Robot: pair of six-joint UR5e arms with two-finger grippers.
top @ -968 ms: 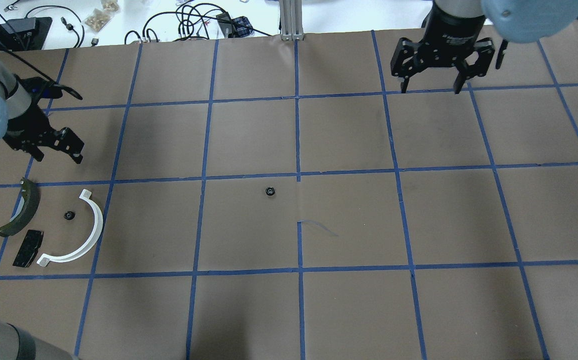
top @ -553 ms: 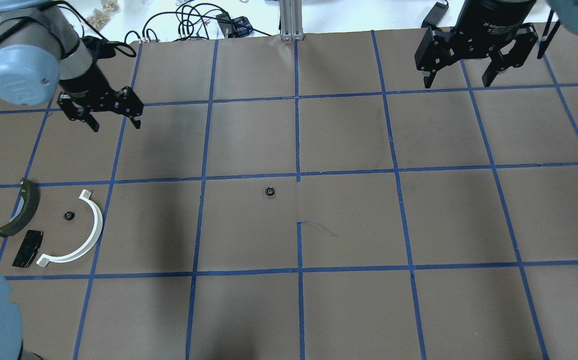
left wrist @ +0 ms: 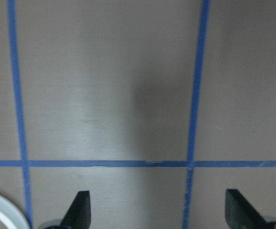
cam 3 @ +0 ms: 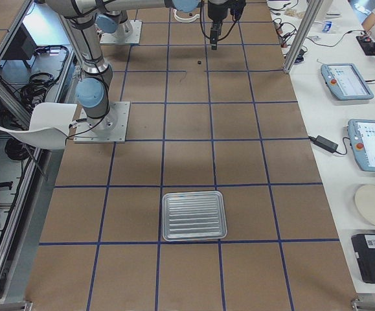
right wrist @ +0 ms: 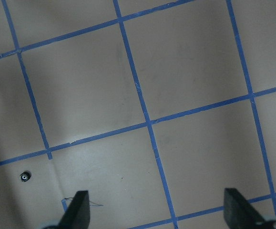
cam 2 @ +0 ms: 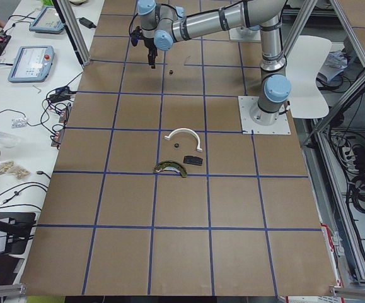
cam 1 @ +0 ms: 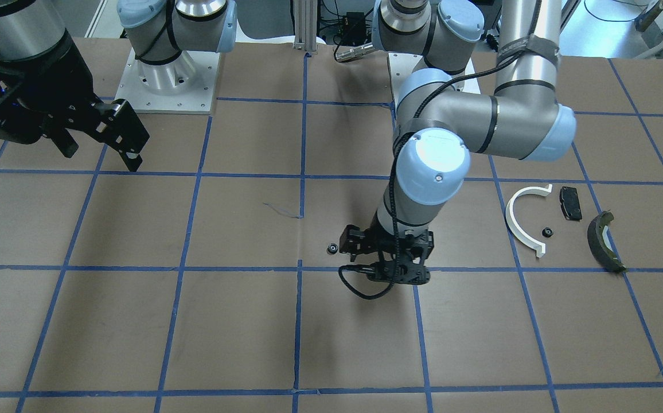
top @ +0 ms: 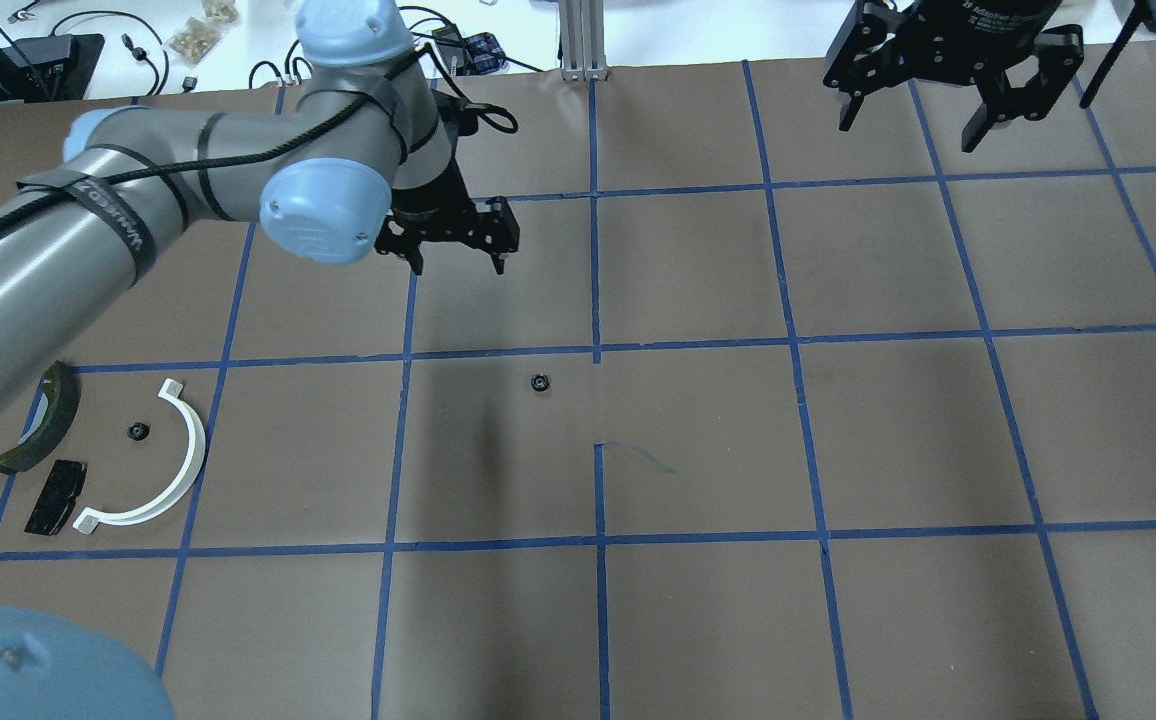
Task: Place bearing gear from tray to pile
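A small black bearing gear lies alone on the brown paper near the table's middle; it also shows in the front-facing view and the right wrist view. The pile is at the left: a white half-ring, a flat black pad, a dark olive curved shoe and a second small black gear. My left gripper is open and empty, held above the table beyond and left of the lone gear. My right gripper is open and empty at the far right.
A silver ribbed tray sits on the table far from both arms and shows nothing in it. Blue tape lines grid the brown paper. Cables and boxes lie beyond the far table edge.
My left arm has swung from the far left, near the pile, across to the middle of the table. My right gripper has moved right and away. The lone gear has not moved.
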